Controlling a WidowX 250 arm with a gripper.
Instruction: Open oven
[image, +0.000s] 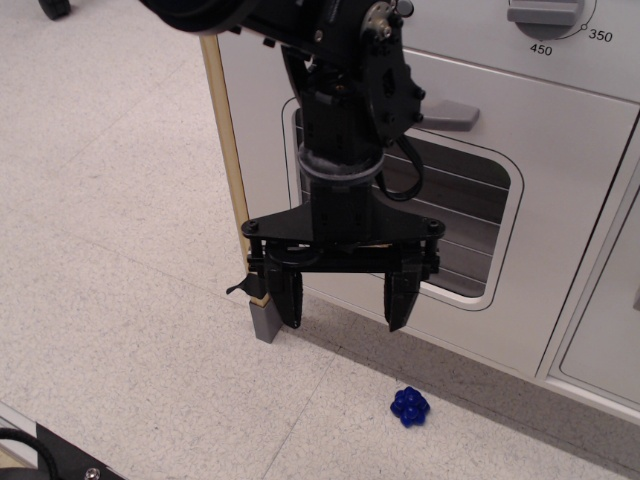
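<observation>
A wooden post (228, 150) with a grey foot stood at the left edge of the oven (560, 240). Just right of it, the black hand (345, 302) hung before the oven's closed windowed door, fingers spread wide, holding nothing. The grey bar handle (450, 115) sat above the window. Below the oven, a small blue object (409, 406) lay on the floor (120, 250).
</observation>
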